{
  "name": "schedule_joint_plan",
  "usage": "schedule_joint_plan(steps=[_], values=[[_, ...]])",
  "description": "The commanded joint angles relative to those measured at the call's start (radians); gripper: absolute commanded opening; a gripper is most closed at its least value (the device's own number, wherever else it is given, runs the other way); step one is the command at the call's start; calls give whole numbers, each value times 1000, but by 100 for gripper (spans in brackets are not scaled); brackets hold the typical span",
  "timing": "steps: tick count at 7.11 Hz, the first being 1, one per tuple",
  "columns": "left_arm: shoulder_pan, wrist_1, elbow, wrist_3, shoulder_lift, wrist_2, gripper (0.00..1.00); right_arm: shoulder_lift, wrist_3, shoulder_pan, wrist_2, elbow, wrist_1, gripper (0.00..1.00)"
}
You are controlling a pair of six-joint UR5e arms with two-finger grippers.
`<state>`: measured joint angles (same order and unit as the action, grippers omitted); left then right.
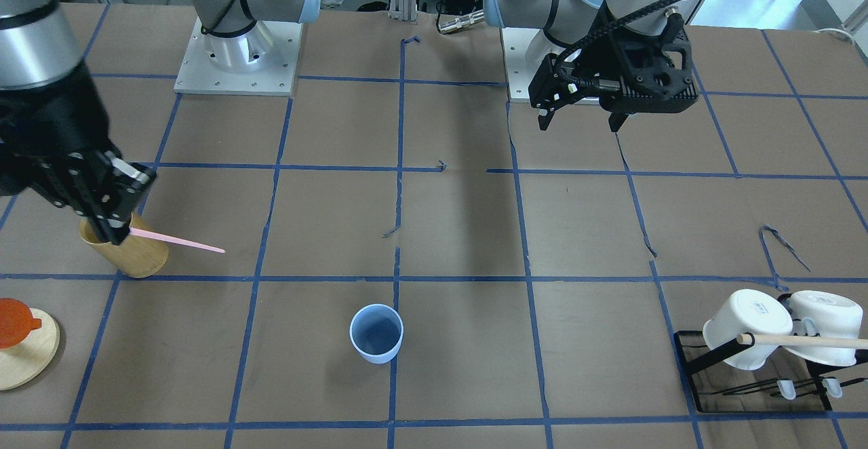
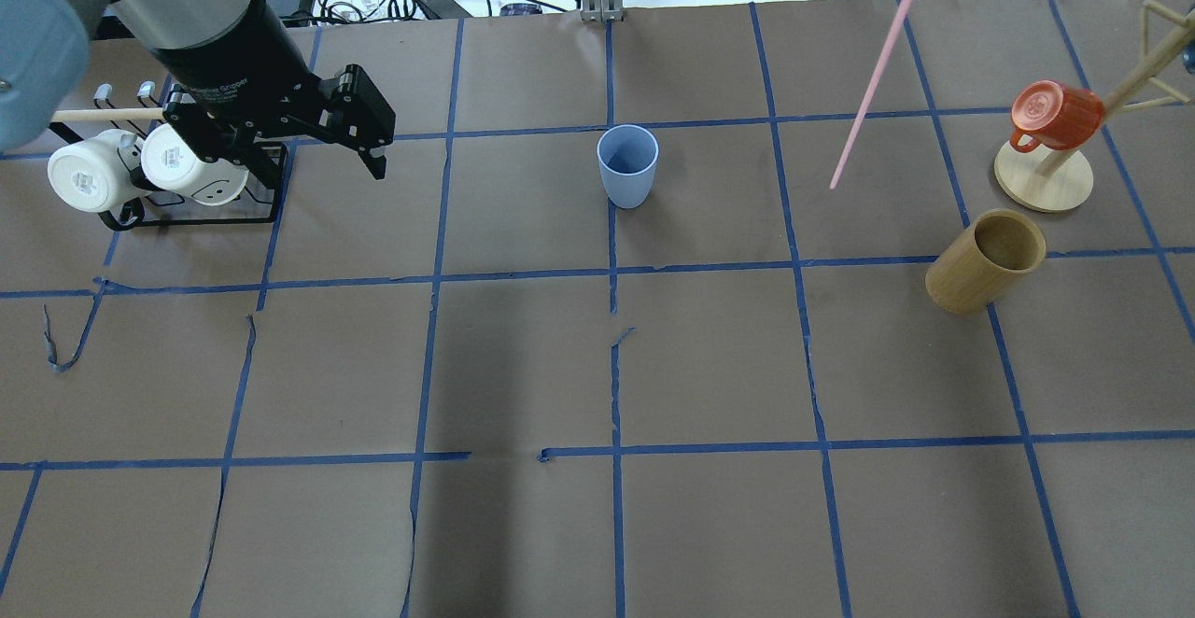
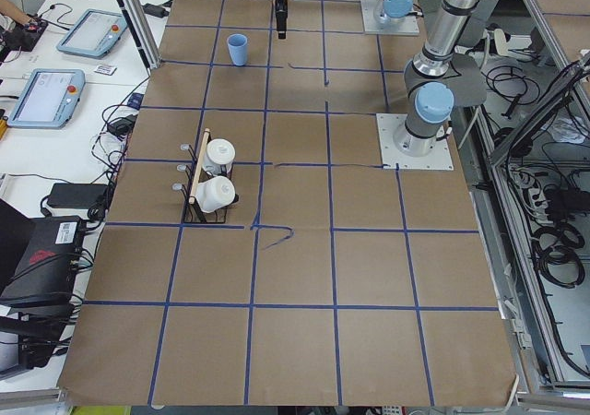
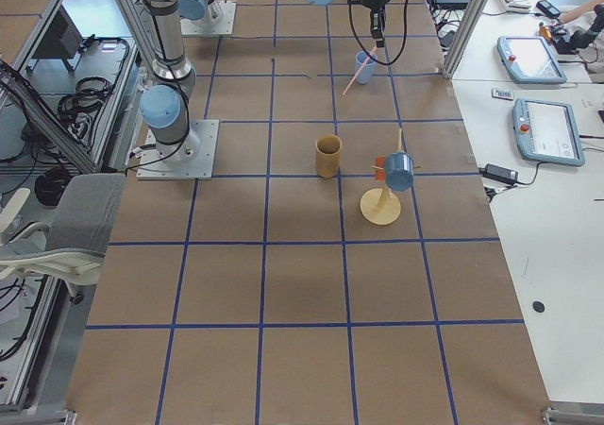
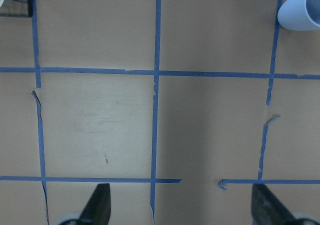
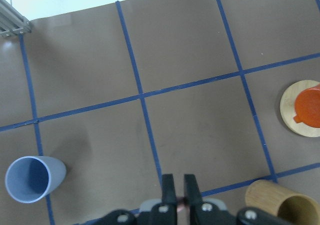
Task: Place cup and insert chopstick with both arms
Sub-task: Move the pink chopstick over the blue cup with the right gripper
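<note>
Blue cup (image 1: pixel 376 334) stands upright on the worktop (image 1: pixel 461 232) at lower centre, so insertion seems the step in hand. At the left edge the right end effector (image 1: pixel 112 228) pinches the pink chopstick (image 1: pixel 180 242), while the left end effector (image 1: pixel 583 120) hangs open and empty at upper right. Next, the chopstick needs carrying over the cup's mouth and lowering tip-first.

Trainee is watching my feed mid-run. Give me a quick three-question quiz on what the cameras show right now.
1. True or false: the left gripper holds the blue cup.
2. What is the right gripper shut on? A) orange mug B) pink chopstick C) bamboo cup
3. Fill in: the blue cup stands upright and ____ inside.
Key: 1 false, that gripper is open with nothing between its fingers; 2 B; 3 empty.
</note>
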<state>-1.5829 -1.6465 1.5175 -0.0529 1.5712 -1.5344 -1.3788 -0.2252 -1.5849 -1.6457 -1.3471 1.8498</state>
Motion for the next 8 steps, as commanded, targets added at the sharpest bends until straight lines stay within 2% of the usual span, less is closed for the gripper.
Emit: schedule_joint_plan(steps=[1,5,8], values=[[3,7,4,-1,-3,1,100,26,-97,-180,-78,2,119,0],[6,7,7,1,-5,4,100,108,-155,-315,-130,0,311,0],[6,7,7,1,-5,7,100,164,-164,-320,-126,-3,397,0]])
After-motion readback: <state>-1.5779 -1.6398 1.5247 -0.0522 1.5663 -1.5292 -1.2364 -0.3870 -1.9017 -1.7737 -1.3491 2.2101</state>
